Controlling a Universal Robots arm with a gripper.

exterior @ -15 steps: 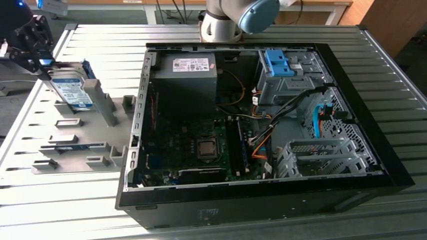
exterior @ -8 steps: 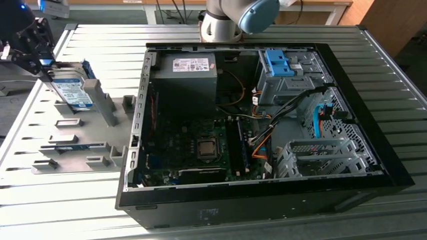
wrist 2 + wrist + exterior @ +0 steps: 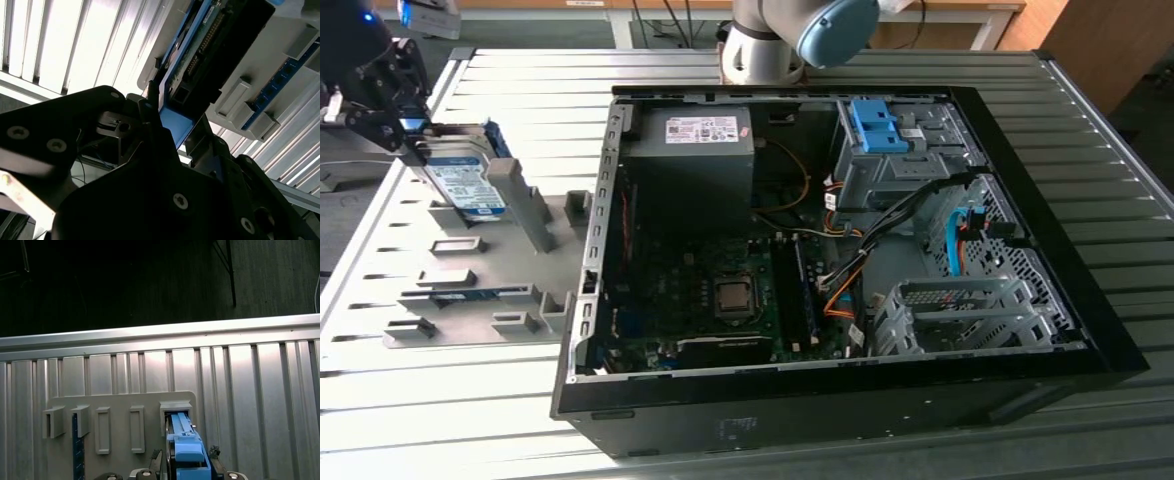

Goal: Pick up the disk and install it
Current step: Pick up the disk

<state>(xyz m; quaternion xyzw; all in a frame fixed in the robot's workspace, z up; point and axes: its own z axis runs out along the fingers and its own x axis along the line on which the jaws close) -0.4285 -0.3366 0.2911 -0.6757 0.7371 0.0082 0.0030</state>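
Fingers [image 3: 411, 140]: closed narrowly on the disk [image 3: 460, 185], at its top edge.
Exterior view: disk held upright at the grey holder [image 3: 487, 265], ten o'clock from the open case [image 3: 787, 420].
Second wrist view: blue caddy rim is clamped.
First wrist view: disk seen at a holder slot [image 3: 176, 407].
Risk: tilt may be caused by the edge grip, jamming the disk.

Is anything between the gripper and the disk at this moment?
Nothing visible. The gripper is closed on the disk by its blue caddy edge, at the grey holder on the exterior view's left.

Ribbed table [image 3: 454, 420]: computer case [image 3: 854, 412], grey fixture [image 3: 494, 265]
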